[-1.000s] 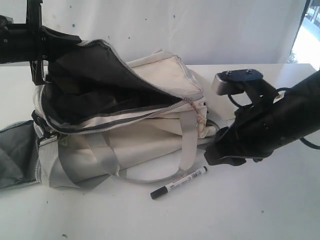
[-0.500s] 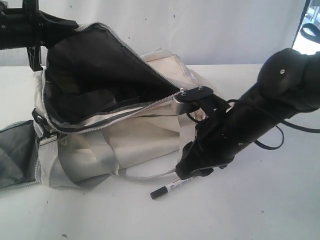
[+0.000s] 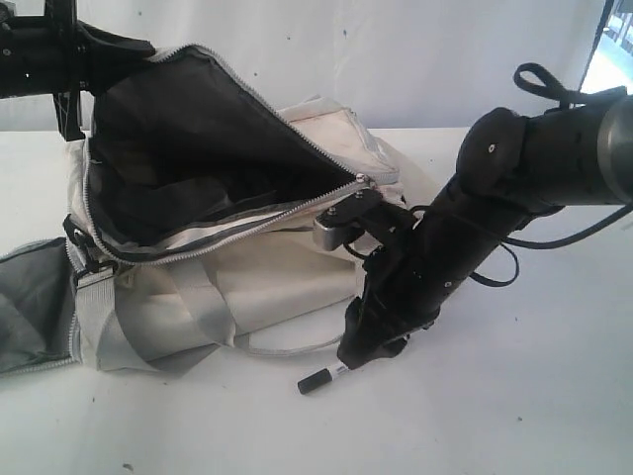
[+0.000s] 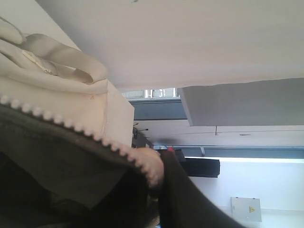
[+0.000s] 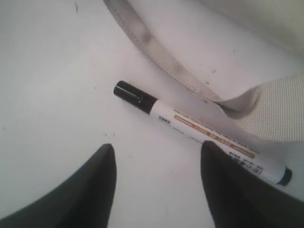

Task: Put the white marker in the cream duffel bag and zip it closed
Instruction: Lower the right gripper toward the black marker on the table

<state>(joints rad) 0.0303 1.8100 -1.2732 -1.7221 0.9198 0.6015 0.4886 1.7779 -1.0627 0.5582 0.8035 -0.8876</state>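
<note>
The white marker (image 5: 199, 137) lies flat on the tabletop (image 5: 47, 71), just ahead of the right fingers (image 5: 95, 190), which are spread wide with nothing in them. It looks light, hard and smooth, so it may roll; the middle of the white part is the best place to pinch. A grey strap (image 5: 161, 61) lies right beside its far side, so room is tight there. The left fingers (image 4: 185, 204) pinch the zipper edge of the cream duffel bag (image 3: 287, 287), holding its mouth wide.
</note>
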